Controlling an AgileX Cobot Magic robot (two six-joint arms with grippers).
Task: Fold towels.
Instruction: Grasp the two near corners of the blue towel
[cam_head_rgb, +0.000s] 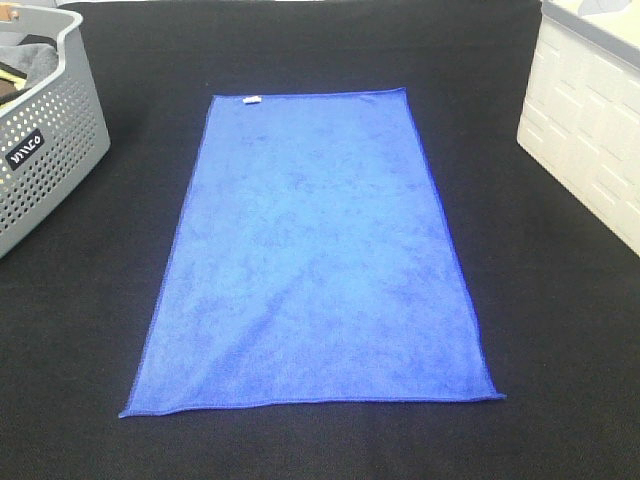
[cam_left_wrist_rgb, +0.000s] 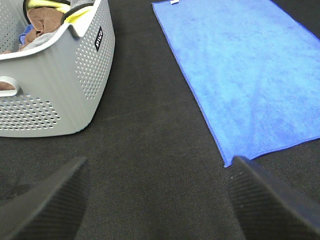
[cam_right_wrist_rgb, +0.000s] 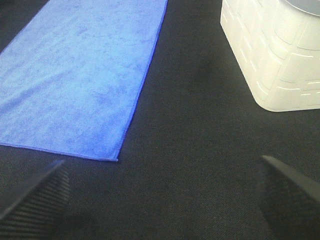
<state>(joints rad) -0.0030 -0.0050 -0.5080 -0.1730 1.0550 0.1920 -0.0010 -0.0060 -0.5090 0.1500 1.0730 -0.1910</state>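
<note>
**Item 1.** Blue microfibre towel (cam_head_rgb: 310, 255), rectangular, spread flat and unfolded in the middle of the black cloth-covered worktop (cam_head_rgb: 560, 330). The long sides run away from the camera. A small white label (cam_head_rgb: 251, 99) sits at the far edge. It touches neither container.

**Item 2.** Grey perforated plastic basket (cam_head_rgb: 50, 150), at the far left of the worktop, apart from the towel. It holds crumpled cloths (cam_left_wrist_rgb: 42, 22) in brown, yellow and grey.

**Item 3.** White moulded plastic bin (cam_head_rgb: 590, 130) with a block-patterned wall, at the far right, apart from the towel.

**Item 4.** Left gripper (cam_left_wrist_rgb: 157, 197), with black ribbed fingers (cam_left_wrist_rgb: 45, 200) spread wide and holding nothing. It is above bare worktop near the towel's near left corner.

**Item 5.** Right gripper (cam_right_wrist_rgb: 160, 195), with its fingers likewise wide apart and empty. It is above bare worktop beside the towel's near right corner.
</note>
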